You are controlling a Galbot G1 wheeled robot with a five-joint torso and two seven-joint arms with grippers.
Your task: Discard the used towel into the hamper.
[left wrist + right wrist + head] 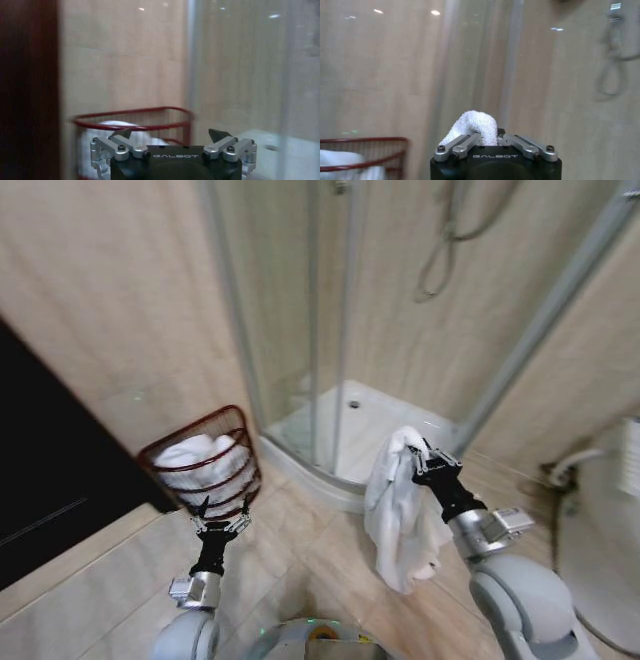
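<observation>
A white towel (400,510) hangs in long folds from my right gripper (418,456), which is shut on its top edge in front of the shower. In the right wrist view a loop of the towel (476,125) sticks up between the closed fingers. The hamper (205,463), a small red-brown wire basket holding white cloth, stands on the floor against the left wall. My left gripper (220,513) is open just in front of the hamper, empty. In the left wrist view the hamper's rim (135,118) lies right beyond the spread fingertips (122,132).
A glass shower enclosure (330,330) with a white tray (345,435) rises straight ahead. A dark door (50,460) fills the left side. A white toilet (605,550) stands at the right. Tiled floor (290,560) lies open between the hamper and the towel.
</observation>
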